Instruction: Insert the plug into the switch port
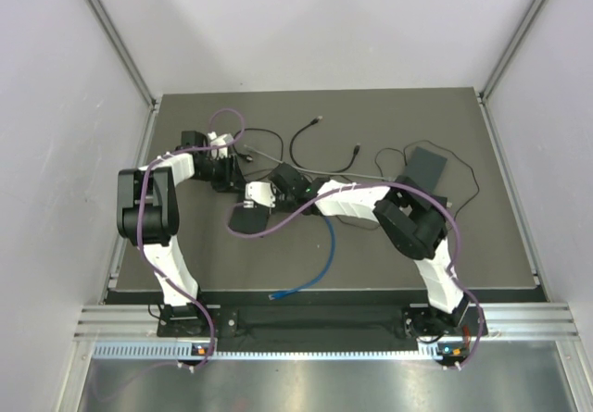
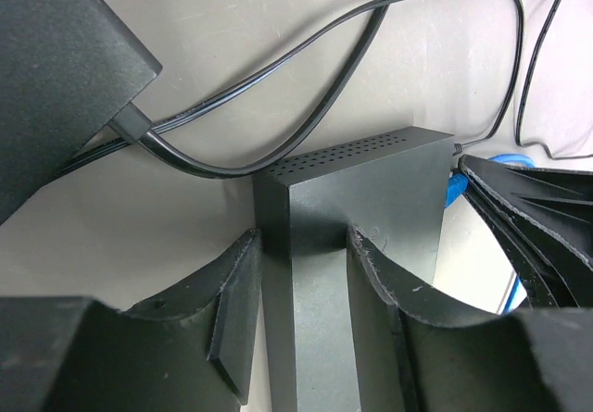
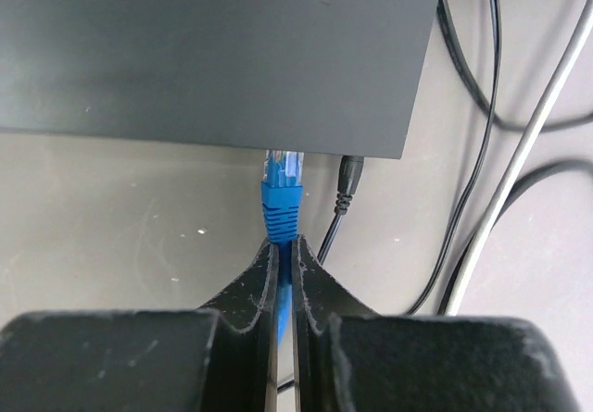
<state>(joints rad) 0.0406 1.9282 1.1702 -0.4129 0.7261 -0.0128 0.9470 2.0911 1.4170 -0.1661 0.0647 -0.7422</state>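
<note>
Right gripper [image 3: 285, 245]: jaws drawn fully together, clamped on the thin blue network cable [image 3: 281, 305] directly behind the blue plug [image 3: 281, 204], a ribbed moulded boot with a clear plastic tip. Boot and tip project straight ahead of the fingertips, in line with them.

Left gripper [image 2: 304, 245]: jaws about half spread, one black finger pressed against each side of the black switch box [image 2: 371, 190], a matt plastic casing with rows of small vent holes along one face. The box is gripped between them.

Plug relative to switch: in the right wrist view the clear tip meets the near face of the black switch box, just left of a black barrel power connector [image 3: 346, 182] that enters the same face. That face is hidden under the casing's top edge, so whether the tip sits inside a port, or how deep, cannot be told. In the left wrist view the blue shows against the right-hand end of the box, with the right gripper's fingers [image 2: 528, 236] just beside it.

Other items: a thin black power lead [image 2: 306, 88] loops over the surface beyond the box. A grey cable [image 3: 519, 153] runs past on the right. In the top view the blue network cable trails toward the near edge of the dark grey table mat [image 1: 500, 245].
</note>
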